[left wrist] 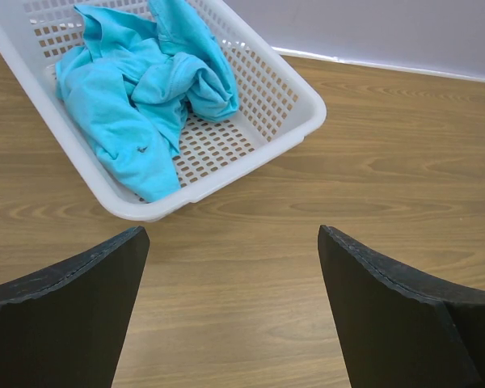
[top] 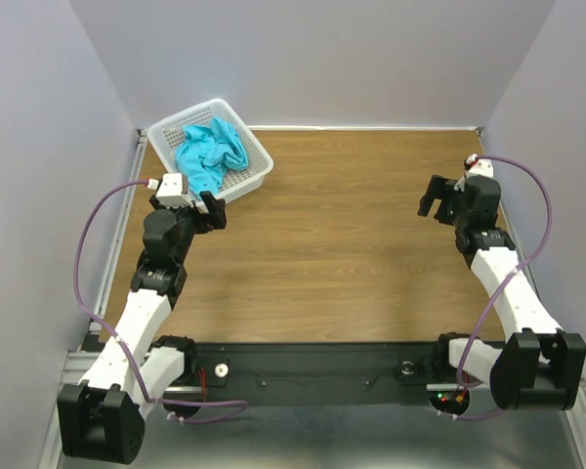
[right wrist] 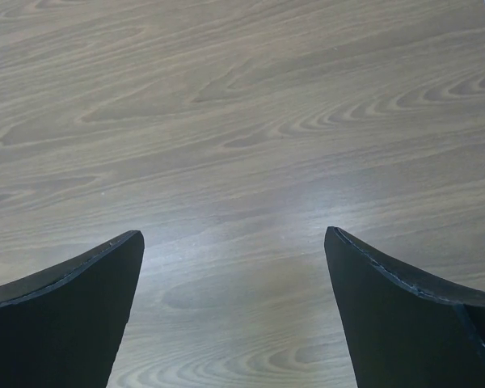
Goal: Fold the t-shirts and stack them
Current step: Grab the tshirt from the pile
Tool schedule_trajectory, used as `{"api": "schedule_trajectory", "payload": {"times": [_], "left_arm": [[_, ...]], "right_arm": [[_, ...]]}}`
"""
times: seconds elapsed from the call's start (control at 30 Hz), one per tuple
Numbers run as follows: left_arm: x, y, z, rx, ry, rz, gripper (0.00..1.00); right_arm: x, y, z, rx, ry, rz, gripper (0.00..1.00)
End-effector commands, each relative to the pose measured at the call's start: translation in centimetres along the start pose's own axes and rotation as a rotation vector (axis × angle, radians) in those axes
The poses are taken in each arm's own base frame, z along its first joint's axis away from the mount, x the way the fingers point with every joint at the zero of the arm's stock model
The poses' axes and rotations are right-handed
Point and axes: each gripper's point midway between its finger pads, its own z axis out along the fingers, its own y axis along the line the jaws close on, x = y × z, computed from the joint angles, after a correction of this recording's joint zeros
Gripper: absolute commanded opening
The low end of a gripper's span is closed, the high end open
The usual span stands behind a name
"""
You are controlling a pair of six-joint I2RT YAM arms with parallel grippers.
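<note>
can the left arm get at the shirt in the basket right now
Probably yes. The left gripper is open just short of the basket, the shirt lies heaped inside, uncovered, and nothing stands between them.

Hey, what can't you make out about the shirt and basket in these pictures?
The shirt: crumpled in the basket, its own folds hide the underside in top and left wrist views.
The basket: far end cut off by the left wrist view's top edge.
Right wrist view: table only; shirt lies outside the frame.

arms (top: pixel 137 318): white links, black joints | cables (top: pixel 78 259): purple loops | tool fingers (left wrist: pixel 65 315): black, tapered wedges
</note>
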Motion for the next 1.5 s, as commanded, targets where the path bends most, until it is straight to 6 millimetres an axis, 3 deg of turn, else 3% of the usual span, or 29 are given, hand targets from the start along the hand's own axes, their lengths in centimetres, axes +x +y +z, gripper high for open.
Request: {"api": "schedule_trajectory", "payload": {"times": [0.0, 0.23, 0.37, 0.53, 0.57, 0.6, 0.63, 0.67, 0.7, 0.73, 0.77, 0.8, 0.83, 0.87, 0.9, 0.93, 0.97, 1.0, 1.03, 1.07, 1.1, 1.13, 1.17, 1.2, 1.23, 1.3, 1.37, 1.4, 1.47], "left_arm": [[-3.4, -1.0, 0.1, 0.04, -0.095, 0.015, 0.98], [-3.2, -1.7, 0.1, 0.075, -0.094, -0.004, 0.99], [-3.5, -1.5, -0.2, 0.054, -0.114, -0.058, 0.98], [-6.8, -2.4, -0.6, 0.072, -0.163, -0.097, 0.99], [-6.6, -2.4, -0.1, 0.06, -0.131, -0.106, 0.99], [-8.8, -2.8, 0.1, 0.062, -0.157, -0.112, 0.99], [-7.7, -2.5, 1.4, 0.044, -0.093, -0.123, 0.98], [-8.1, -2.6, 2.0, 0.037, -0.08, -0.131, 0.98], [-10.3, -3.0, 2.7, 0.039, -0.102, -0.137, 0.98], [-10.5, -3.1, 3.5, 0.035, -0.086, -0.146, 0.98], [-8.9, -2.7, 5.5, 0.012, -0.013, -0.167, 0.98], [-10.5, -3.2, 6.3, 0.021, -0.011, -0.181, 0.95], [-10.6, -3.3, 7.3, 0.015, 0.013, -0.197, 0.94], [-8.6, -2.9, 9.7, -0.006, 0.088, -0.215, 0.92], [-10.8, -3.5, 10.7, 0.011, 0.07, -0.246, 0.9], [-8.1, -2.8, 13.0, -0.022, 0.16, -0.271, 0.86], [-7.3, -2.6, 13.9, -0.042, 0.206, -0.302, 0.84], [-9.2, -3.0, 15.1, -0.038, 0.188, -0.338, 0.82], [-8.6, -2.7, 16.1, -0.055, 0.217, -0.364, 0.79], [-5.2, -1.5, 17.7, -0.113, 0.316, -0.389, 0.74], [-6.8, -1.5, 18.8, -0.111, 0.296, -0.402, 0.7], [-6.2, -1.3, 19.7, -0.131, 0.318, -0.429, 0.67], [-3.4, -0.1, 20.7, -0.18, 0.394, -0.442, 0.64], [-4.4, 0.2, 21.6, -0.189, 0.37, -0.445, 0.64], [-2.9, 1.0, 22.4, -0.221, 0.399, -0.446, 0.63], [-3.1, 1.8, 23.4, -0.254, 0.375, -0.433, 0.63], [-1.6, 2.8, 24.2, -0.295, 0.399, -0.409, 0.63], [-2.1, 3.5, 24.6, -0.323, 0.381, -0.394, 0.63], [0.0, 5.2, 25.0, -0.39, 0.423, -0.356, 0.63]], "right_arm": [[-1.7, 1.6, -0.4, -0.105, -0.059, -0.055, 1.0], [-0.3, 5.8, -1.9, -0.417, -0.036, -0.329, 1.0], [0.8, 6.1, -2.3, -0.478, -0.005, -0.407, 1.0], [2.4, 6.3, -2.7, -0.518, 0.034, -0.427, 1.0], [2.8, 6.4, -2.6, -0.53, 0.046, -0.425, 1.0], [3.0, 6.6, -2.5, -0.542, 0.051, -0.426, 1.0], [3.7, 6.7, -2.5, -0.562, 0.066, -0.418, 1.0], [3.9, 6.9, -2.5, -0.578, 0.07, -0.416, 1.0], [4.3, 6.9, -2.5, -0.586, 0.081, -0.406, 1.0], [4.4, 6.9, -2.5, -0.597, 0.081, -0.403, 1.0], [4.6, 7.0, -2.5, -0.61, 0.088, -0.398, 1.0], [4.8, 6.9, -2.4, -0.606, 0.096, -0.388, 1.0], [5.0, 6.9, -2.4, -0.609, 0.103, -0.382, 1.0], [5.1, 6.9, -2.4, -0.61, 0.107, -0.374, 1.0], [5.3, 6.9, -2.3, -0.613, 0.115, -0.369, 1.0], [5.3, 6.8, -2.3, -0.612, 0.115, -0.368, 1.0], [5.2, 6.8, -2.3, -0.609, 0.112, -0.367, 1.0], [5.1, 6.7, -2.3, -0.603, 0.109, -0.368, 1.0], [4.9, 6.6, -2.3, -0.599, 0.103, -0.367, 1.0], [4.7, 6.6, -2.3, -0.597, 0.1, -0.365, 1.0], [4.7, 6.5, -2.4, -0.593, 0.097, -0.363, 1.0], [4.6, 6.5, -2.4, -0.593, 0.097, -0.36, 1.0], [4.5, 6.4, -2.5, -0.591, 0.09, -0.358, 1.0], [4.4, 6.4, -2.6, -0.59, 0.089, -0.357, 1.0], [4.4, 6.4, -2.6, -0.589, 0.087, -0.356, 1.0], [4.3, 6.3, -2.6, -0.585, 0.087, -0.35, 1.0], [4.2, 6.3, -2.5, -0.582, 0.085, -0.35, 1.0], [4.1, 6.3, -2.5, -0.582, 0.085, -0.35, 1.0], [4.2, 6.3, -2.5, -0.58, 0.088, -0.347, 1.0]]}}
